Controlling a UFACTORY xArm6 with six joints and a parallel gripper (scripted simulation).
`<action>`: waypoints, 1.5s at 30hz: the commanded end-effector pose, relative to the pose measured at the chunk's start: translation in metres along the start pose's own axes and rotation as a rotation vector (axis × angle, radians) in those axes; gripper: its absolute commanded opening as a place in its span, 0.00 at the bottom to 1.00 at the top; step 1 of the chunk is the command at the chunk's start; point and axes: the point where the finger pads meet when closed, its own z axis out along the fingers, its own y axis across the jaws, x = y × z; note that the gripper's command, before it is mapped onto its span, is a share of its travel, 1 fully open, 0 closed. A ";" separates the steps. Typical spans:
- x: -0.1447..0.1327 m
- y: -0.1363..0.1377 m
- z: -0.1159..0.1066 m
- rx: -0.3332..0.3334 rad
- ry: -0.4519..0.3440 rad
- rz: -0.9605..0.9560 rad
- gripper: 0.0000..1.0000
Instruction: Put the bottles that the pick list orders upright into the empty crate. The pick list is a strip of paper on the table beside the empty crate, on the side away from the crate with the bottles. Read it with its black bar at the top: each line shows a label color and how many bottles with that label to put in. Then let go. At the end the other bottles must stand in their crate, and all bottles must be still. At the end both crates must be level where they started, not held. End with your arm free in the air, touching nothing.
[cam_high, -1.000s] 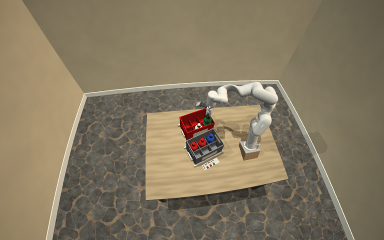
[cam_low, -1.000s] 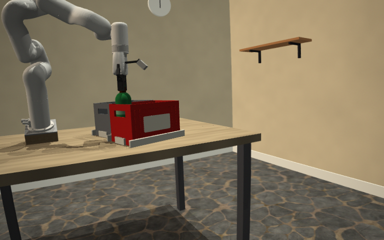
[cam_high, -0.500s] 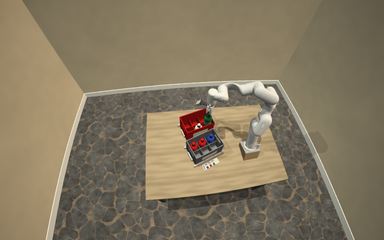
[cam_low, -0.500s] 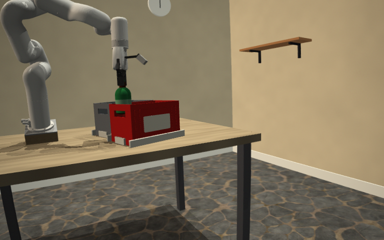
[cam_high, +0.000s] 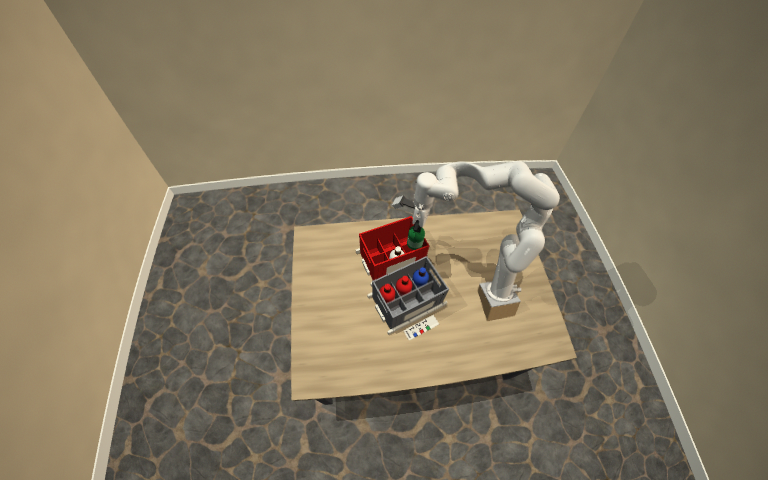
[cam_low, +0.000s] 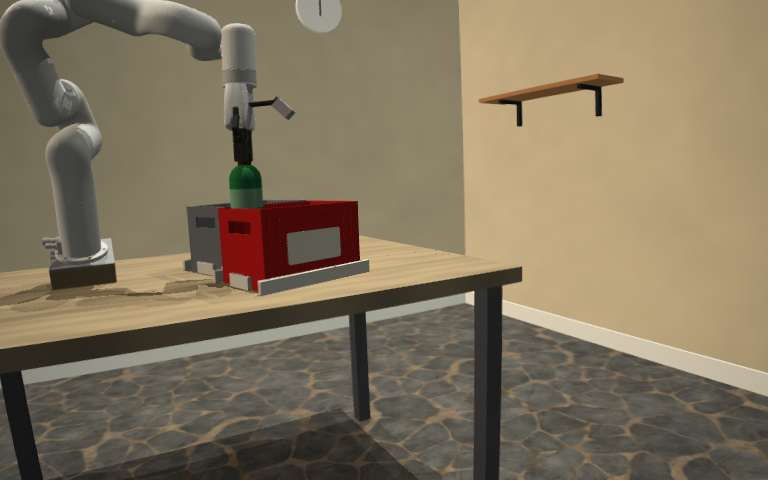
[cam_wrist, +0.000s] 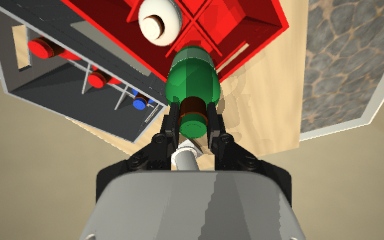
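My gripper (cam_high: 417, 225) (cam_low: 243, 161) (cam_wrist: 193, 112) is shut on the neck of the green bottle (cam_high: 416, 237) (cam_low: 245, 180) (cam_wrist: 192, 82). The bottle is upright, its upper part above the rim of the red crate (cam_high: 390, 229) (cam_low: 242, 257); its lower end is hidden. A white bottle (cam_high: 397, 253) (cam_wrist: 167, 20) stands in the red crate. The grey crate (cam_high: 390, 318) (cam_low: 199, 243) holds two red bottles (cam_high: 387, 292) (cam_high: 404, 284) and a blue bottle (cam_high: 420, 276) (cam_wrist: 139, 103) in one row. The pick list (cam_high: 408, 333) shows blue, red and green marks; its counts are too small to read.
Pale rails (cam_low: 317, 277) lie along the feet of the crates. The crates stand close side by side on the table (cam_high: 328, 350). The arm's base (cam_high: 501, 305) (cam_low: 83, 274) stands beside them. A wall shelf (cam_low: 552, 88) is far off.
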 end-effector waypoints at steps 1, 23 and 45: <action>0.001 0.000 -0.007 0.001 0.004 0.001 0.00; 0.001 0.000 -0.039 0.001 0.004 0.001 0.00; -0.013 -0.017 -0.039 0.001 0.004 0.001 0.00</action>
